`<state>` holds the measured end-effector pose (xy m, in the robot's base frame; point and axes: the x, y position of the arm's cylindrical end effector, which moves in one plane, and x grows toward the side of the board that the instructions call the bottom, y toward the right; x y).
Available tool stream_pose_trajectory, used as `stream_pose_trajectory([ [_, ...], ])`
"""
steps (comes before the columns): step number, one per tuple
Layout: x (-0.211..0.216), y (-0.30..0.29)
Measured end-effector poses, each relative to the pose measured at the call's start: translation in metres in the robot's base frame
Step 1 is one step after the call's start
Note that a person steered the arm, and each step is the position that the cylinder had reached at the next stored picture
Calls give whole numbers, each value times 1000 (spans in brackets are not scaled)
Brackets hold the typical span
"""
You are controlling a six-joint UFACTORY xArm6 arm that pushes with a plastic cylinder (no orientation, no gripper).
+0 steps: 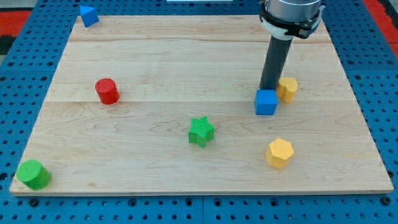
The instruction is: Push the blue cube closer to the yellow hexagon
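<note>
The blue cube (265, 102) sits right of the board's middle. The yellow hexagon (280, 153) lies below it and slightly to the right, a short gap away. My tip (268, 89) stands right at the cube's top edge, touching or nearly touching it; the cube hides the very end. A second yellow block (287, 89) sits just to the right of the rod, close to the cube's upper right corner.
A green star (201, 131) lies at the lower middle. A red cylinder (107, 91) is at the left. A green cylinder (33, 174) sits at the bottom left corner. A blue triangular block (88, 15) is at the top left corner of the wooden board (155, 56).
</note>
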<state>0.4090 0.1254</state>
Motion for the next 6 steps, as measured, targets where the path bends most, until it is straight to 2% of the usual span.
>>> stream_pose_trajectory([
  [1,1,-25],
  [2,32,-17],
  [3,59,27],
  [5,109,71],
  [6,88,71],
])
